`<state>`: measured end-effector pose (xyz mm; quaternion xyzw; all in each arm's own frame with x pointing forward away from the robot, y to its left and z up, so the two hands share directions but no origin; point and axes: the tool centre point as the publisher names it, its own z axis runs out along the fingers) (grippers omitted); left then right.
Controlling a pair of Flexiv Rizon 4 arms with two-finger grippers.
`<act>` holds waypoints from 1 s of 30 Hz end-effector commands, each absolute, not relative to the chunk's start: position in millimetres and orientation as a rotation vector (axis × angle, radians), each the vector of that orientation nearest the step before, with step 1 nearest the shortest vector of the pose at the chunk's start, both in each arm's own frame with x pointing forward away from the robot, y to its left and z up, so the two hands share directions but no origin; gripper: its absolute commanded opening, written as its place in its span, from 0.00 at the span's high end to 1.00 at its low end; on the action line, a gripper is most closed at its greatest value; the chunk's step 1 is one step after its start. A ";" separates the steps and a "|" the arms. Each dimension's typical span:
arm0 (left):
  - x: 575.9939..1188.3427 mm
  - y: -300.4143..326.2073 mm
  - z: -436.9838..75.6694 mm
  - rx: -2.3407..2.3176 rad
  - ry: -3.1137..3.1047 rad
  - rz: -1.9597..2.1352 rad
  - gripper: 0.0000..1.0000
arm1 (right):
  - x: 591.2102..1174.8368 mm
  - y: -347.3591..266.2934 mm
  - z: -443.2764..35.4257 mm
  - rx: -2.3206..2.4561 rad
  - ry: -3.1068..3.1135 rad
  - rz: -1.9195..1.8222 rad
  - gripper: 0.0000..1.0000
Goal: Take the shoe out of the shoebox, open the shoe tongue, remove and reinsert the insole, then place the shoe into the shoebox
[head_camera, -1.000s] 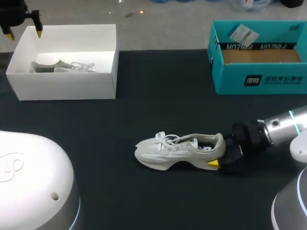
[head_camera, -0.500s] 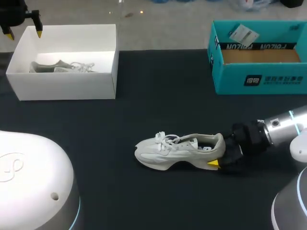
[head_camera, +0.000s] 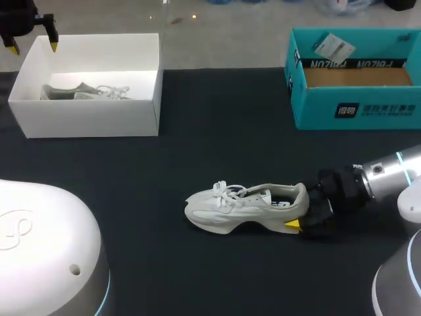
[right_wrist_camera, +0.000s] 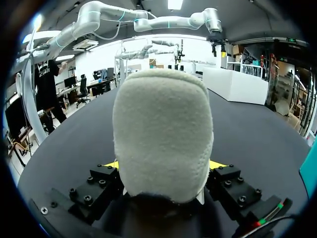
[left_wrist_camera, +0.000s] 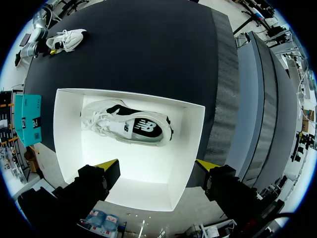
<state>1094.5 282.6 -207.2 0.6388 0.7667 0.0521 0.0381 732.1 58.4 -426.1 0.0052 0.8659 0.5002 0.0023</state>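
Nothing has moved — right pincer (head_camera: 297, 210) grips the heel of the pale grey lace-up shoe (head_camera: 243, 205).
It lies on the black tabletop (head_camera: 217, 125); left pincer (left_wrist_camera: 157, 166) hangs open over the white cardboard box (head_camera: 92, 118) — second shoe (left_wrist_camera: 130, 124) inside.

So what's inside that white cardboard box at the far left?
The white cardboard box holds one pale lace-up sneaker standing on its sole. The floor under it is covered; nothing else shows.

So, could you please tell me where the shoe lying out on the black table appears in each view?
Head view: shoe mid-table, at the right gripper.
Left wrist view: shoe far beyond the white shoebox.
Right wrist view: heel between that gripper's fingers.
Shared landmark: the white shoebox.
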 end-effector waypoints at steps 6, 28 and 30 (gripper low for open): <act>1089.8 279.0 -205.0 1.948 2.359 0.180 0.00 | 733.3 61.7 -429.1 0.019 2.715 1.565 1.00; 1022.4 226.3 -177.8 1.778 2.378 0.302 0.00 | 733.3 61.7 -429.1 0.019 2.715 1.565 1.00; 1022.0 223.2 -178.3 1.803 2.372 0.317 0.00 | 733.3 61.7 -429.1 0.019 2.715 1.565 1.00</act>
